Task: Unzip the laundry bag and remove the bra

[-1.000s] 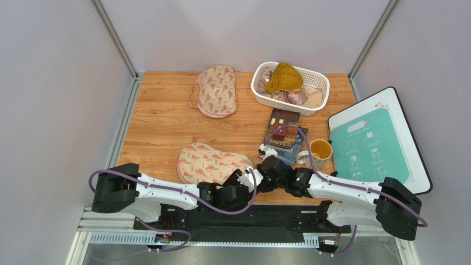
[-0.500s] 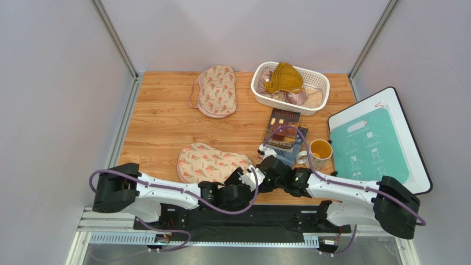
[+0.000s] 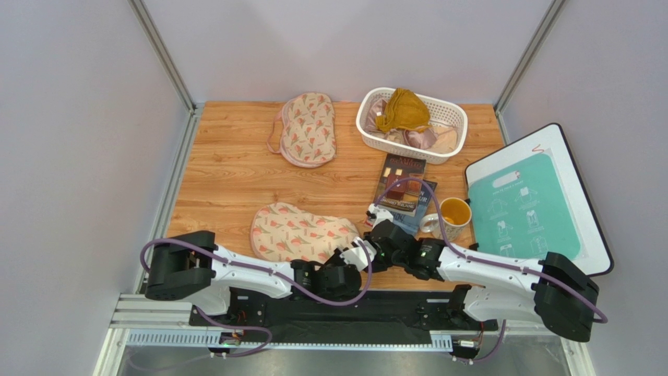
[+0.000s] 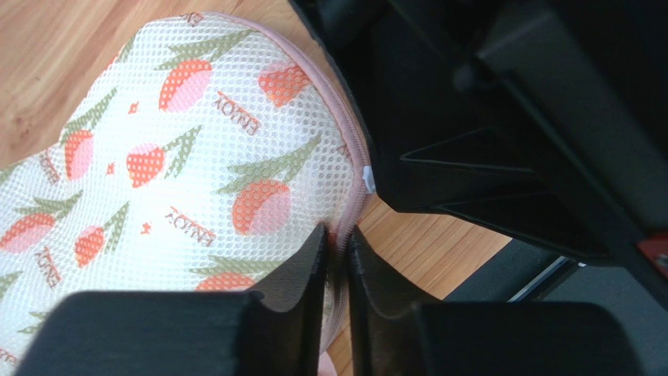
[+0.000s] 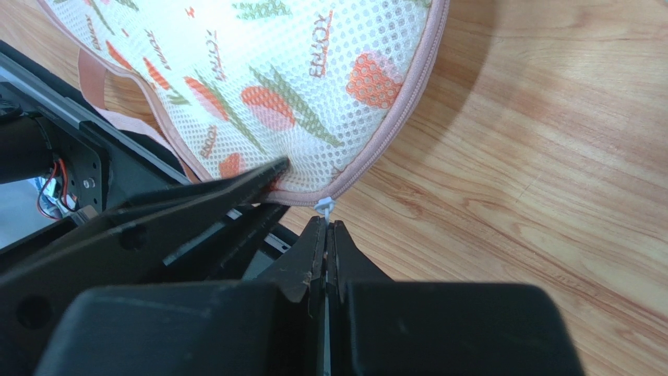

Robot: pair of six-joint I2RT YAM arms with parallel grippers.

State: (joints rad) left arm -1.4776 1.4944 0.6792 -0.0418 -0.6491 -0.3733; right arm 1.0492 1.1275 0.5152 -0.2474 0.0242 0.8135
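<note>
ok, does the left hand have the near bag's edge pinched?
Yes, the left wrist view shows the left hand closed on the pink-trimmed edge of the laundry bag, with trim caught between its fingers.

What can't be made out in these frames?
- Bra: seen in no view; the near laundry bag is zipped, its contents hidden.
- Zip pull: right wrist view, whether the shut right end effector grips it; it shows only at the very tip.
- Left end effector: top view, tips covered by its own wrist.
</note>
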